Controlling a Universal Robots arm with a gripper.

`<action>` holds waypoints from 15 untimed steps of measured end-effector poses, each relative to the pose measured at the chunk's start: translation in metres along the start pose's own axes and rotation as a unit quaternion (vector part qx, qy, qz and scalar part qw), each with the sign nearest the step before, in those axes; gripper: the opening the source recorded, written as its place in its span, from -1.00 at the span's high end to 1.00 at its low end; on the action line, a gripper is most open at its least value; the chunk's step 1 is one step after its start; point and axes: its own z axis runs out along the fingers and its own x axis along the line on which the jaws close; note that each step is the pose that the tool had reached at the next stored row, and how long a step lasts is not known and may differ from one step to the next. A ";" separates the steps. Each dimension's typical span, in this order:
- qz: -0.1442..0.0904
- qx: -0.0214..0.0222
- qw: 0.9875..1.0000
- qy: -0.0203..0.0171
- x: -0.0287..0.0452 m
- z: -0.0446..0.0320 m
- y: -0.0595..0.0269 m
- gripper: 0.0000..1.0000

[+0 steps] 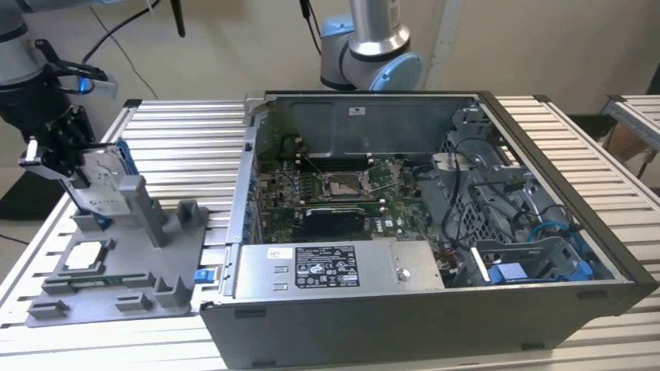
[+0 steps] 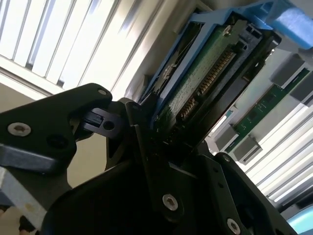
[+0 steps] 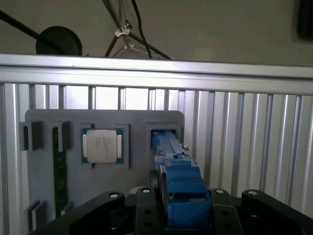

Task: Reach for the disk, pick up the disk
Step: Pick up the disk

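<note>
My gripper point(image 1: 64, 158) sits at the upper left of the exterior view, closed on the disk point(image 1: 100, 182). In both wrist views its 2 black fingers point(image 3: 146, 215) lie against opposite sides of the disk's blue frame, with no gap that I can make out. I judge the grasp goes across the thin dimension because the disk stands on edge, so only its upper end is free to take. The second wrist view shows the green circuit-board face of the disk point(image 2: 205, 73) between the fingers.

The disk's lower end reaches into a slot of the grey fixture point(image 1: 124, 270), which props it upright against a tall post. I cannot tell whether it is fully seated or slightly raised. Toward the lower left of the exterior view, a small square chip point(image 1: 88, 255) lies flat in its own recess, well apart from the disk. The fixture rests on the slatted counter point(image 1: 175, 147), just beside the open computer case point(image 1: 433, 325) filling the middle and right.
</note>
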 end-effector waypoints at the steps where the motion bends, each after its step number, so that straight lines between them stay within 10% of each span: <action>1: 0.000 0.000 1.000 0.000 -0.0001 -0.0016 0.0000 1.00; 15: 0.000 0.000 1.000 0.001 -0.0005 -0.0205 0.0001 1.00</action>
